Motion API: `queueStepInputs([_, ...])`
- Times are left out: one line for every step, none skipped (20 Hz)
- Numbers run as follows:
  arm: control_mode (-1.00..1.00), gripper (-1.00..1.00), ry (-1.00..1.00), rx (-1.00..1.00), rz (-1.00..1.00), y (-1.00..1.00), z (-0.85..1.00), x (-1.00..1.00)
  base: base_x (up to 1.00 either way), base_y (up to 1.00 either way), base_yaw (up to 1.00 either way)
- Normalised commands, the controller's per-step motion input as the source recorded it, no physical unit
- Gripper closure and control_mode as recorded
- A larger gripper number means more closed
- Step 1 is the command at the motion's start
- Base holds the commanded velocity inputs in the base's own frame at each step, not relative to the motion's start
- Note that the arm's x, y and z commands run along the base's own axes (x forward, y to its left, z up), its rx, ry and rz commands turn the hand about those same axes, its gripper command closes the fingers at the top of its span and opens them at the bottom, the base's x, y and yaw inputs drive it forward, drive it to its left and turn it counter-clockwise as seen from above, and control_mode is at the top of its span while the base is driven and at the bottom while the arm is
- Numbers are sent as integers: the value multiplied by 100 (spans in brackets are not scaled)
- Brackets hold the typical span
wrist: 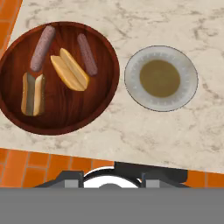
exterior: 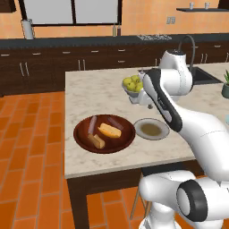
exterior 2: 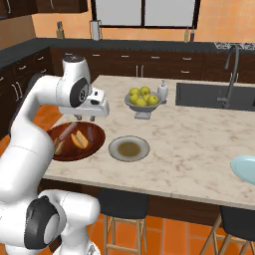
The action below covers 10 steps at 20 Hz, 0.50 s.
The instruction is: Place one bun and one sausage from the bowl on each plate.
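Observation:
The dark wooden bowl [wrist: 57, 127] lies on the marble island near its front edge. In it are two pinkish-brown sausages [wrist: 42, 47] [wrist: 87, 54], an orange-yellow bun [wrist: 70, 69] between them, and a tan bun [wrist: 33, 93] at the side. An empty grey plate [wrist: 160, 78] with a darker centre sits just beside the bowl. The pale blue plate [exterior 2: 245, 168] lies far off at the island's right edge. My gripper [exterior 2: 79, 117] hangs high above the bowl [exterior 2: 74, 141] and points down. Its tips [wrist: 65, 178] stand apart with nothing between them.
A grey footed bowl of yellow-green apples [exterior 2: 142, 98] and a white soap bottle [exterior 2: 162, 91] stand behind the grey plate. A sink [exterior 2: 209, 94] with a faucet is set into the island's far right. Dark stools [exterior 2: 123, 201] tuck under the front edge.

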Motion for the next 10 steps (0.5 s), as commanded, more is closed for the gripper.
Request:
queueStepInputs([-100,-100,0,0,0,2,0,0,0,0,0])
queueStepInputs([-100,-100,0,0,5,34,-2,0,0,0,0])
queueStepInputs([-100,-100,-10,-3,12,66,0,7,0,0,0])
queueStepInputs([-100,-100,-14,-13,15,89,0,18,0,0,0])
queueStepInputs([-100,-100,-11,-19,19,100,-4,33,0,0,0])
queueStepInputs([-100,-100,-10,-21,24,100,-17,31,0,0,0])
queueStepInputs([-100,-100,-8,-19,28,100,-32,30,0,0,0])
queueStepInputs([-100,-100,-9,-15,30,100,-49,26,0,0,0])
queueStepInputs([-100,-100,-15,-7,32,89,-56,32,0,0,0])
queueStepInputs([-100,-100,-13,-2,34,82,-61,44,0,0,0])
